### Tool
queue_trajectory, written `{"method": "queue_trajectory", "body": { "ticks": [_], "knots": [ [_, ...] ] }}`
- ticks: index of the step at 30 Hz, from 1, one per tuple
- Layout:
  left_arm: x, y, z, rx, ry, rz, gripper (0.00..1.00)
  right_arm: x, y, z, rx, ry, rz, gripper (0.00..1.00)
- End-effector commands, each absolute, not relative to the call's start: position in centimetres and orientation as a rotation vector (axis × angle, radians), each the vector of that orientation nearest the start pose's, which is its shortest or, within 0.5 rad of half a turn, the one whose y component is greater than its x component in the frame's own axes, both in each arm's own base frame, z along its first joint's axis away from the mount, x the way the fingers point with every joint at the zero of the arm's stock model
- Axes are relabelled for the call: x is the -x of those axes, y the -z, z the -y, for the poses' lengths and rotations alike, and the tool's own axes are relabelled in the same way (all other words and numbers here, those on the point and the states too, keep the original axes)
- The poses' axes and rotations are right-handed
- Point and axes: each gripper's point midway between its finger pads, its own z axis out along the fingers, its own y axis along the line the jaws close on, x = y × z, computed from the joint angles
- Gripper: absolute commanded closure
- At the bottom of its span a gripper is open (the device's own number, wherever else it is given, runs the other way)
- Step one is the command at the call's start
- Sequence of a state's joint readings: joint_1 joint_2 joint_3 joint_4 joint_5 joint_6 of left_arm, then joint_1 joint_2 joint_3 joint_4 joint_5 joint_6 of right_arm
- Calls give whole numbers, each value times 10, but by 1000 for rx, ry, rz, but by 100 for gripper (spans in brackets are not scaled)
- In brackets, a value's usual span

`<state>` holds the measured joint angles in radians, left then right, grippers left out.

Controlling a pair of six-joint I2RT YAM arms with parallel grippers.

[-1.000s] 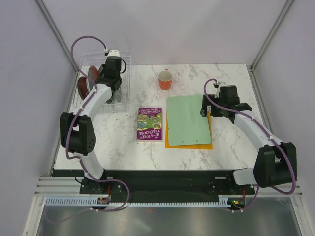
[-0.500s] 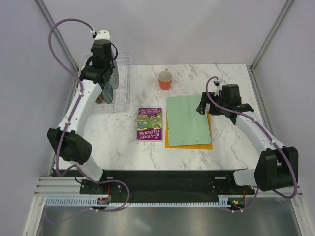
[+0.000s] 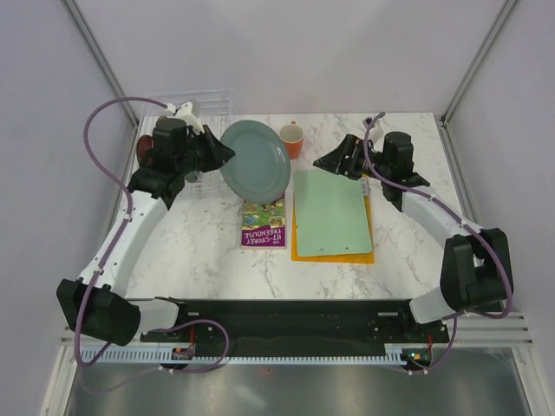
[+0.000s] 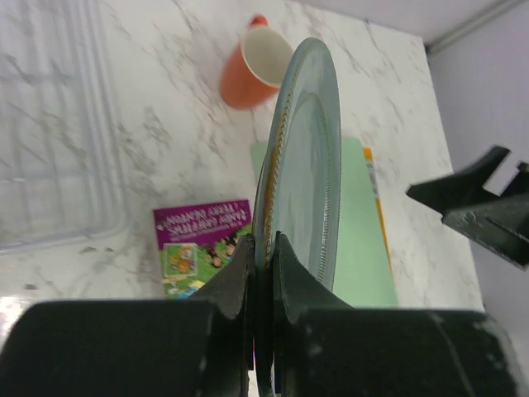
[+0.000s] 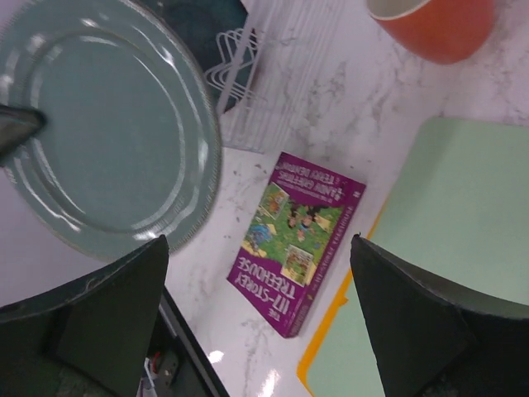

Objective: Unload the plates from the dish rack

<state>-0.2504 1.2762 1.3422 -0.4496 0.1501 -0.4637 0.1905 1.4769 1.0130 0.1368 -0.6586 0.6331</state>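
My left gripper point(image 3: 223, 153) is shut on the rim of the plain grey-green plate point(image 3: 256, 159) and holds it in the air, right of the dish rack point(image 3: 206, 104), above the book's far end. In the left wrist view the plate point(image 4: 303, 157) stands edge-on between my fingers point(image 4: 235, 269). A red plate point(image 3: 146, 152) stands in the rack behind my left arm. A dark teal plate point(image 5: 207, 25) shows in the rack point(image 5: 281, 74). My right gripper point(image 3: 328, 162) is open and empty, just right of the held plate point(image 5: 99, 141), pointing at it.
An orange cup point(image 3: 292, 139) stands at the back middle, close behind the held plate. A purple book point(image 3: 263, 224) lies under the plate. A green board point(image 3: 331, 212) lies on an orange sheet point(image 3: 301, 253) right of the book.
My left arm has lifted the grey-green plate out of the rack and swung it right, over the book. My right gripper has moved left towards the plate.
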Motion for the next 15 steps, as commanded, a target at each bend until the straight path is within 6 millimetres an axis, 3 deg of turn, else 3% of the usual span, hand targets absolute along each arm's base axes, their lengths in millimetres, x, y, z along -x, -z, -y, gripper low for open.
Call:
{"method": "queue_trajectory", "body": {
  "ticks": [1, 2, 3, 5, 11, 14, 15],
  "knots": [
    [-357, -387, 196, 53, 1106, -1723, 98, -383, -253, -231, 80, -1373, -1859, 2],
    [-352, -374, 204, 33, 1167, -1744, 98, -384, -252, -238, 84, -1395, -1851, 2],
    [-352, -383, 207, 9, 1202, -1684, 98, -383, -249, -241, 83, -1403, -1855, 2],
    [-349, -369, 211, 45, 1262, -1700, 98, -383, -239, -250, 78, -1433, -1875, 2],
    [-341, -366, 215, 29, 1327, -1662, 98, -379, -220, -261, 86, -1475, -1898, 5],
    [-337, -366, 217, 10, 1359, -1649, 98, -376, -227, -266, 100, -1543, -1842, 29],
    [-337, -365, 217, 11, 1361, -1647, 98, -371, -231, -269, 88, -1604, -1836, 49]
  ]
}}
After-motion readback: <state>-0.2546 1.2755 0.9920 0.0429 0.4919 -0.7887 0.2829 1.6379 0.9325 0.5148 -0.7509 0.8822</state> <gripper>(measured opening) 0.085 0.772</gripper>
